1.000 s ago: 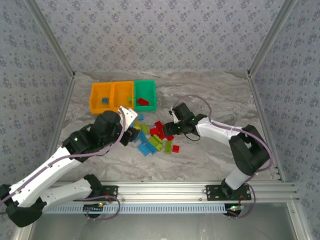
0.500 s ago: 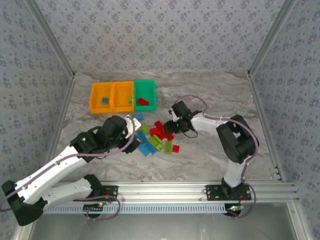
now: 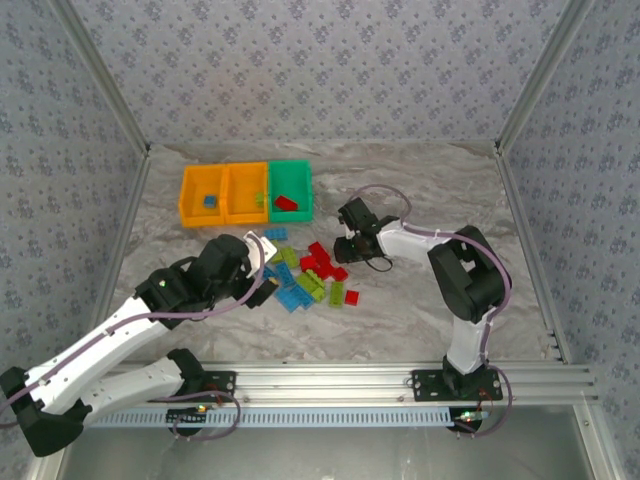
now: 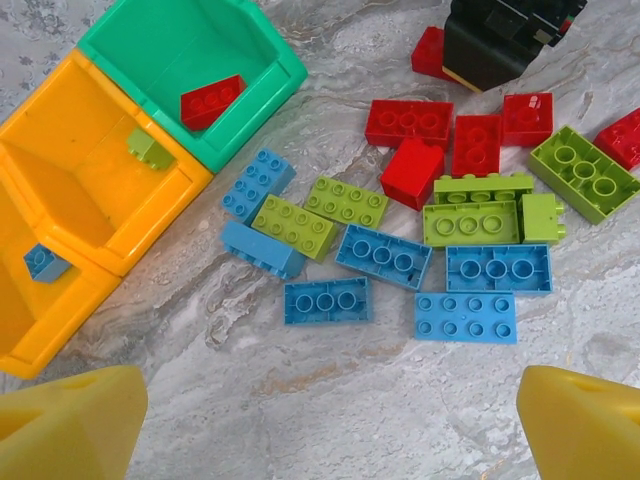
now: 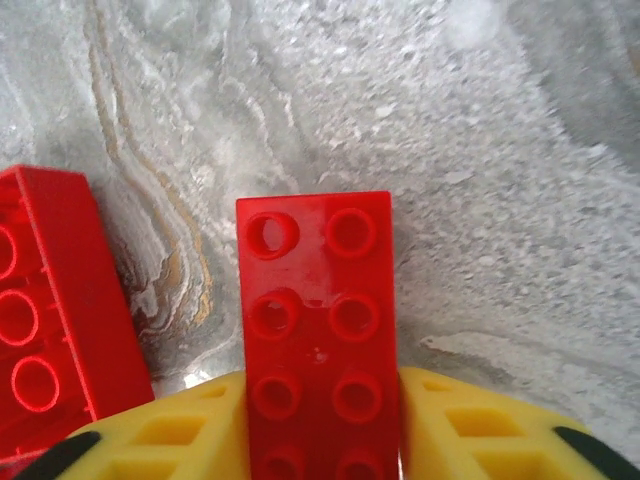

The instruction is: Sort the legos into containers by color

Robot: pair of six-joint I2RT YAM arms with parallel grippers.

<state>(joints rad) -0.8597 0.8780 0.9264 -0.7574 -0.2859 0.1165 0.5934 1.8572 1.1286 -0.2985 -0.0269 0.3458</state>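
The legos lie in a loose pile [image 3: 310, 275] of blue, lime green and red bricks on the marble table. My right gripper [image 5: 320, 420] is shut on a red two-by-four brick [image 5: 318, 300] at the pile's far right edge [image 3: 343, 255]. My left gripper [image 4: 330, 430] hangs open above the table just near of the pile, with nothing between its yellow fingertips [image 4: 70, 420]; a blue brick [image 4: 326, 301] lies closest to it. The containers stand in a row: the green bin [image 4: 280, 75] holds a red brick [image 4: 212, 100], the middle orange bin [image 4: 185, 185] a lime green one [image 4: 150, 150], the far orange bin [image 4: 40, 345] a blue one [image 4: 45, 262].
Patterned walls close the table in at the back and on both sides [image 3: 320, 70]. An aluminium rail [image 3: 330, 385] runs along the near edge. Another red brick [image 5: 50, 310] lies just left of the held one. Bare marble [image 3: 440, 190] stretches to the right of the pile.
My left gripper opened and drew back from the bins toward the near side of the pile. My right gripper came down at the pile's far edge and closed on the red brick.
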